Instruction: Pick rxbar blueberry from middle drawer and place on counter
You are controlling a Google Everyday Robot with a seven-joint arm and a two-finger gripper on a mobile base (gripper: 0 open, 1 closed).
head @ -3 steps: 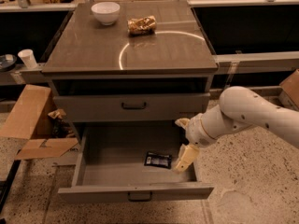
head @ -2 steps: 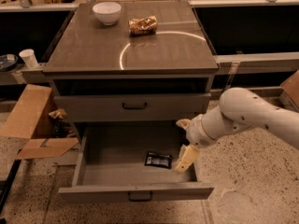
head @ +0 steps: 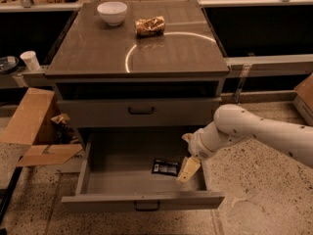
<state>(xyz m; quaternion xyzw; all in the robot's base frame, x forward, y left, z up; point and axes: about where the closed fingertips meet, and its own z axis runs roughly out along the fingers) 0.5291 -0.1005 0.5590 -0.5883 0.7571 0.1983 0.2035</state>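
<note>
Now gripper (head: 188, 169) slightly nearer rxbar blueberry (head: 165, 167) inside open middle drawer (head: 142, 199).

Smooth white rounded arm (head: 264, 129) with small dark dots; tan claw (head: 187, 155) inside the middle drawer (head: 122, 177), right side.

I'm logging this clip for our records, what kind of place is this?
Probably a lab or workshop: a grey drawer cabinet on speckled floor, loose cardboard beside it, workbenches behind. The claw hangs over the open drawer beside a dark bar.
</note>
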